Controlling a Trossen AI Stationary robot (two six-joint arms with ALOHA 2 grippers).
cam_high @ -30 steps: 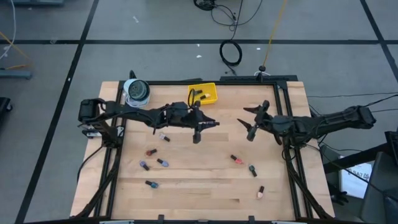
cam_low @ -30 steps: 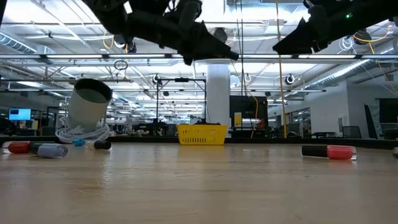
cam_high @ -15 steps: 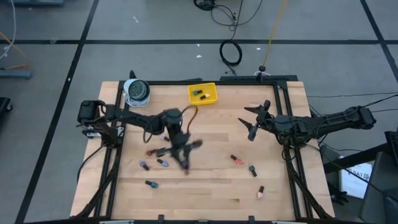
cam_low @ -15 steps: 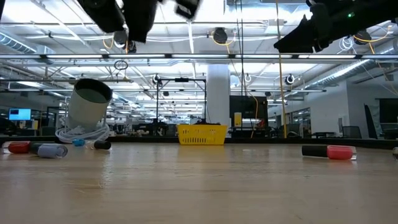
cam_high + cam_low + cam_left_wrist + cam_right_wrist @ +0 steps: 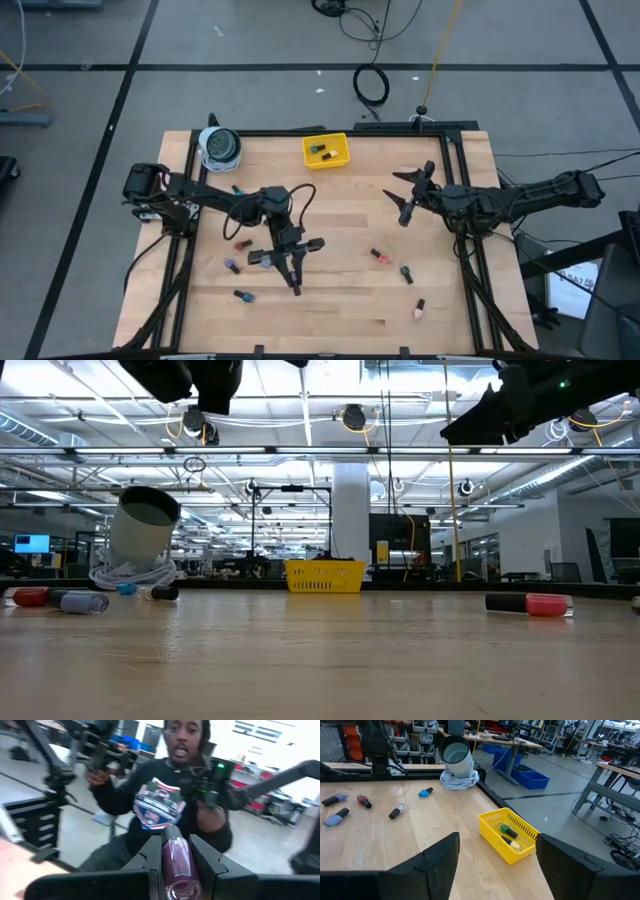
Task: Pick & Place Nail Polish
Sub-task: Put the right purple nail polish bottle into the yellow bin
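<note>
My left gripper [image 5: 295, 280] is over the table's middle, near several nail polish bottles, and is shut on a purple nail polish bottle [image 5: 178, 862]. Loose bottles lie on their sides on the wood: red [image 5: 240, 245], blue-purple [image 5: 232, 266] and blue [image 5: 242, 296] at the left, red [image 5: 380, 256], dark green [image 5: 406, 272] and pink [image 5: 419, 308] at the right. The yellow tray [image 5: 338, 158] at the far edge holds two bottles [image 5: 506, 832]. My right gripper [image 5: 403, 195] is open and empty, right of the middle. My left gripper pinches the purple bottle's two sides [image 5: 175, 870] between its two fingers. The bottle lies along the fingers, its dark cap pointing out past them. The fingers point about level toward the table's near edge. The bottle is lifted clear of the table.
A grey-white tape roll [image 5: 220, 147] with a coiled cord stands at the far left corner. A black frame [image 5: 450, 150] runs round the table's edges. A person [image 5: 165, 805] stands beyond the near edge, hands on control arms. Bare wood lies along the near edge.
My left gripper has swung from beside the yellow tray toward the table's near edge and a little left, turning about until its fingers point at the near edge.
</note>
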